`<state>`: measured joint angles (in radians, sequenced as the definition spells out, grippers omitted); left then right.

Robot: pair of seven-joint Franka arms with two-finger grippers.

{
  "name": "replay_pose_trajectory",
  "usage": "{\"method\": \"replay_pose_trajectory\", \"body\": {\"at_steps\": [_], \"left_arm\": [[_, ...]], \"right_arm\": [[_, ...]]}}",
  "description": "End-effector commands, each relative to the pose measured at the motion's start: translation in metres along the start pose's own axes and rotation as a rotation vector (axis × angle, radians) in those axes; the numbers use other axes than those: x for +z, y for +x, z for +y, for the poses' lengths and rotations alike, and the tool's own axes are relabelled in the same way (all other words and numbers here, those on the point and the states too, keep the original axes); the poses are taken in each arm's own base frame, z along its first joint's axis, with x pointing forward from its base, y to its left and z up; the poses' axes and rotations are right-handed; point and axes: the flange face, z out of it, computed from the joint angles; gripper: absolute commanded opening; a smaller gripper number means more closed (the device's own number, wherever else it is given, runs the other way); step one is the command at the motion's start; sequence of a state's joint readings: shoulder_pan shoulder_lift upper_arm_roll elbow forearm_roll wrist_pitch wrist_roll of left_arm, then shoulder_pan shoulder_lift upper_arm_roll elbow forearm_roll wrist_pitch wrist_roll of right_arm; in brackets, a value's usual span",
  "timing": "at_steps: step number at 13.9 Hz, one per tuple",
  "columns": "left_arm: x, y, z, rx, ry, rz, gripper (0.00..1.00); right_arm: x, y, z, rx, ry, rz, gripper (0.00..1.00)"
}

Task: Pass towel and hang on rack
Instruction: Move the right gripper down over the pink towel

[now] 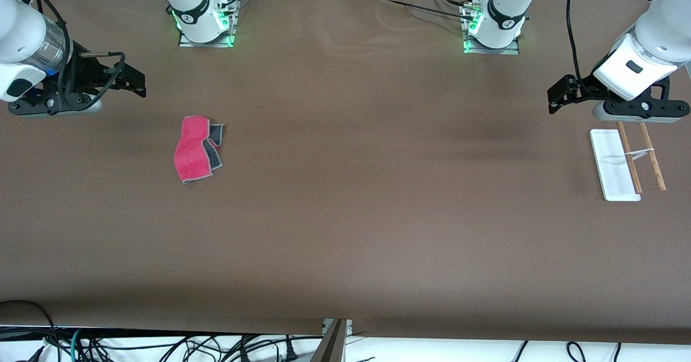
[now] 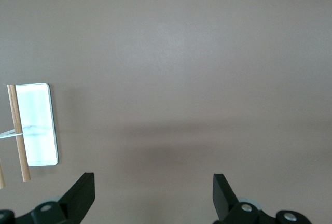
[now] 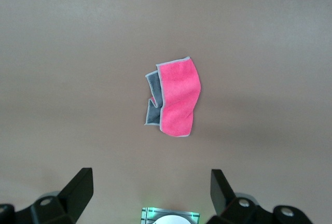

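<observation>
1. The right hand [image 1: 127, 76] hung in the air over the worktop [image 1: 345, 232] at the right arm's end, its fingers [image 3: 78, 190] spread wide and holding nothing; the left hand [image 1: 561, 93] waited, also spread and empty, high over the worktop, off to the side of the rack [image 1: 615, 165].
2. The towel [image 1: 195, 149] lay crumpled on the worktop toward the right arm's end, pink side up, with a grey fold showing; nothing was touching it.
3. I judged the step to be the first pick; the right hand should descend over the raised fold and pinch there, so that enough cloth hangs free for passing.
4. The worktop was flat, brown and matte; cables [image 1: 162, 346] lay below its near edge.
</observation>
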<state>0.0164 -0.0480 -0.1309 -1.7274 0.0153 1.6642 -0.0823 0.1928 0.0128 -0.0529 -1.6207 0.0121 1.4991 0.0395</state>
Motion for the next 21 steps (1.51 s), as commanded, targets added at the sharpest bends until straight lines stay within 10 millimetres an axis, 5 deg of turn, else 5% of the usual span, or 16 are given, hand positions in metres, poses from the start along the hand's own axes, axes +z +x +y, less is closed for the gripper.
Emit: {"method": "replay_pose_trajectory", "body": {"at_steps": [1,10,12,18,21], "left_arm": [[-0.005,-0.001,-0.003,0.018,0.017,0.001,1.0],[-0.005,-0.001,-0.002,0.02,0.017,0.001,1.0],[-0.005,-0.001,-0.003,0.02,0.017,0.001,1.0],[-0.005,-0.001,-0.003,0.021,0.017,0.001,1.0],[-0.005,-0.001,-0.003,0.021,0.017,0.001,1.0]], "right_arm": [[-0.007,-0.007,0.004,-0.001,-0.008,0.015,1.0],[0.01,0.003,0.003,-0.006,-0.017,-0.005,1.0],[0.046,0.023,0.002,-0.001,-0.02,-0.024,1.0],[0.199,0.093,-0.003,0.011,-0.031,-0.037,0.99],[0.261,0.104,-0.015,0.06,-0.03,-0.02,0.98]]}}
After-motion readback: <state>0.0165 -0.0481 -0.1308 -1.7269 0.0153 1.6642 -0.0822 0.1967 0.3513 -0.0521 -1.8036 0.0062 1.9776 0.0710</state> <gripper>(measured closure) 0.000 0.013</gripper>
